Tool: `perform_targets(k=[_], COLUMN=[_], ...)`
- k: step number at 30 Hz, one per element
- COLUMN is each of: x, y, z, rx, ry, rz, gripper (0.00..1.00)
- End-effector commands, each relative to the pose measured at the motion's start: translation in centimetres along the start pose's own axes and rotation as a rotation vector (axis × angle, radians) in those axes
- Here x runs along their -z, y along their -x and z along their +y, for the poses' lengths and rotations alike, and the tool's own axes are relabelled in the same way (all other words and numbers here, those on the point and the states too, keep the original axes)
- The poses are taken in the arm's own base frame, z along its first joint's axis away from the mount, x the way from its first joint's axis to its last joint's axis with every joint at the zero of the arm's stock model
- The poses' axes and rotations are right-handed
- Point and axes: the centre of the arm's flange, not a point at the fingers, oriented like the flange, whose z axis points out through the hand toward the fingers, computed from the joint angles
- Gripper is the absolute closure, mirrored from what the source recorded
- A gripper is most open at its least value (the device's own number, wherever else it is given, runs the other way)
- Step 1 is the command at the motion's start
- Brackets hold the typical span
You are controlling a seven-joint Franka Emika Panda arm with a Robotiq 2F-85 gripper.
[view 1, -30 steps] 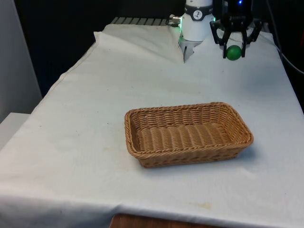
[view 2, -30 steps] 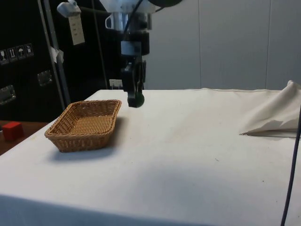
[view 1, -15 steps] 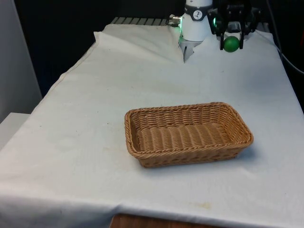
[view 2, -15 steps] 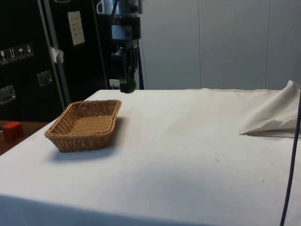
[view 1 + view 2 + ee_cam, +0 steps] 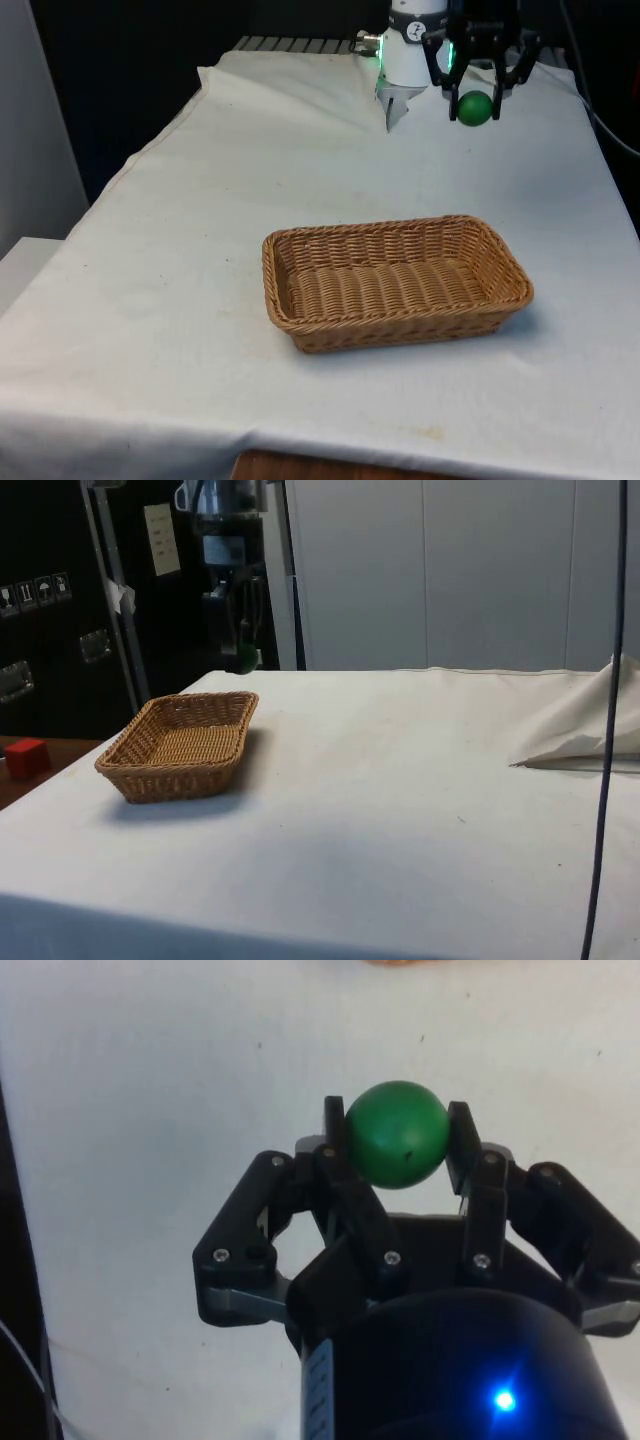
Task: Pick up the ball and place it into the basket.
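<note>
The end effector (image 5: 397, 1140) is clamped on the ball (image 5: 396, 1134) — the wrist view has the two black fingers (image 5: 334, 1135) pressing the green ball from opposite sides, right across its widest part, which is why it sits steady and doesn't slip out. A grip through the middle like that suits a round, smooth thing; anything off-centre would likely squirt it loose.

From the front view, the end effector (image 5: 472, 100) hangs up in the air over the far end of the bench (image 5: 180, 240), with the ball (image 5: 474, 107) riding at its tip, well clear of the white cloth. That height makes sense — the basket's wall has to be cleared before any drop.

The basket (image 5: 300, 262) sits in the middle of the bench, mouth up and nothing in it, well apart from the ball and nearer the camera in the front view. In the side view the end effector (image 5: 243, 652) hovers just beyond the basket's (image 5: 130, 743) far end, higher than its rim.

So the pick looks done and the carry is on. My read: what's left is to bring the ball over the basket's open middle, come lower and let go — low enough that a bouncy ball doesn't hop back out.
</note>
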Motion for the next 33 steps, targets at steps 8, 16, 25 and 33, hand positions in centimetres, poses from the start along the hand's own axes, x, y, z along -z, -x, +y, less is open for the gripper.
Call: perform_targets(k=[8,16,25,33], x=[-1.0,-2.0,-3.6,-5.9], y=[-2.6,-5.1,-7.4,-9.7], z=[0.9,1.9,2.9,3.5], rx=[0.001,0.004,0.005,0.01], ry=[0.012,0.007,0.019,0.019], rz=[0.008,0.011,0.027,0.032], gripper=[0.98,0.98,0.98,0.98])
